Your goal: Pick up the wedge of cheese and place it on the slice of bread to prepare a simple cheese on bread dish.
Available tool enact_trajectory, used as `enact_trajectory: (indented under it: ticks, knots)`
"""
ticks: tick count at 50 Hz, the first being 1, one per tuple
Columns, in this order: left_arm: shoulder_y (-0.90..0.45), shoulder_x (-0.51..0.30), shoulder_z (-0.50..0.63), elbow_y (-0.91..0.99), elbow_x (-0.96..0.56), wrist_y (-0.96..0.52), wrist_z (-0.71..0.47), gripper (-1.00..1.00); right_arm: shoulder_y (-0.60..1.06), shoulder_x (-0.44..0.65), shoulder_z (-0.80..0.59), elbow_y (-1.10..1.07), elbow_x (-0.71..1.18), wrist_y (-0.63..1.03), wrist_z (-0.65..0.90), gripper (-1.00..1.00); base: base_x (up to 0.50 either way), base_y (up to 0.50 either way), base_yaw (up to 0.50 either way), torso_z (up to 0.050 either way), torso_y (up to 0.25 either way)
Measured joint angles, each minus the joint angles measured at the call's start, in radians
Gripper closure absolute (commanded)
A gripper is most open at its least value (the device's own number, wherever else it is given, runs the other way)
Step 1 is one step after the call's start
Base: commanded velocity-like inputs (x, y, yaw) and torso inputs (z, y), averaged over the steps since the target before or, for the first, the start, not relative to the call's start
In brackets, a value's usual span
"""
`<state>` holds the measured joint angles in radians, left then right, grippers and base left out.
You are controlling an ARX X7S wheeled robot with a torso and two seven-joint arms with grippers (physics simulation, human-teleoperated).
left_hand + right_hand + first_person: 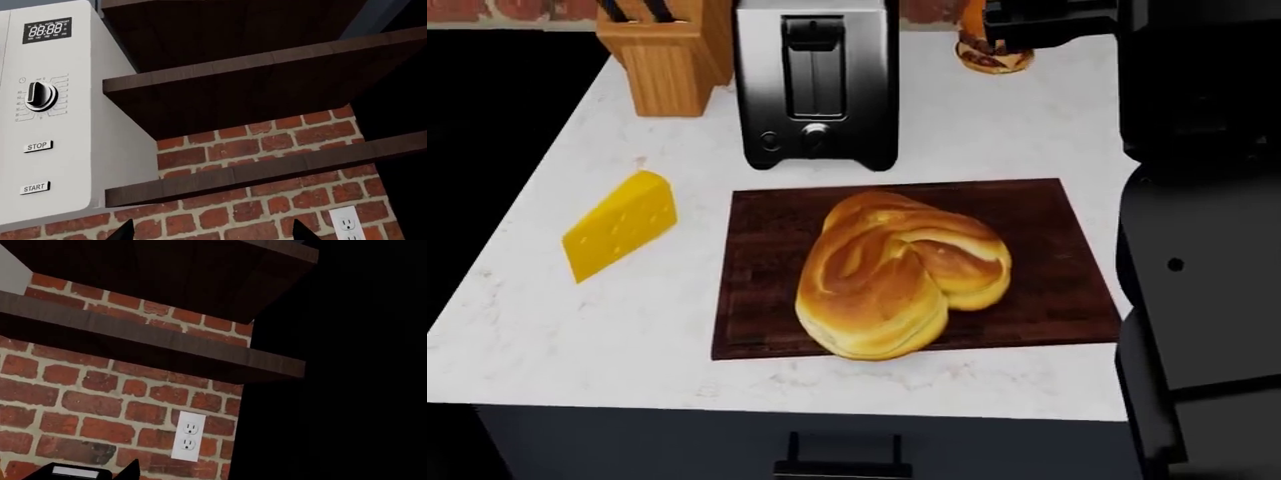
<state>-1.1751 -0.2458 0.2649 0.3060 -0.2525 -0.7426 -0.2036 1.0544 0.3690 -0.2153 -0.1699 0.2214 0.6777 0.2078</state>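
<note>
One bright yellow holed cheese wedge (621, 225), nine o'clock of glossy golden-brown twisted loaf (897, 272): judged light, firm; grasp flat faces. Gripper openings: cannot tell.

Knife block (665, 50) cut off by the head view's top edge, handles mostly out of sight. Toaster (815, 80) clipped at the same edge. Far right, small burger (989, 55) partly hidden behind a dark arm (1054, 22). Drawer handle (841, 455) cropped at the bottom edge. Left gripper (212, 231) seen only as two dark fingertip points at the frame edge; right gripper's single tip (128, 471) alone visible, spread unreadable. Microwave display (47, 31) labels too small to read.
</note>
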Motion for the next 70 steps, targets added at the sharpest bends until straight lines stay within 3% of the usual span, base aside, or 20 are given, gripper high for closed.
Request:
enact_trajectory:
  ticks: [70]
  knots:
    - [-0.03, -0.006, -0.003, -0.003, -0.036, 0.005, -0.021, -1.0, 0.004, 0.025, -0.013, -0.05, 0.012, 0.036, 0.011, -1.0, 0.2, -0.06, 0.0, 0.0, 0.0]
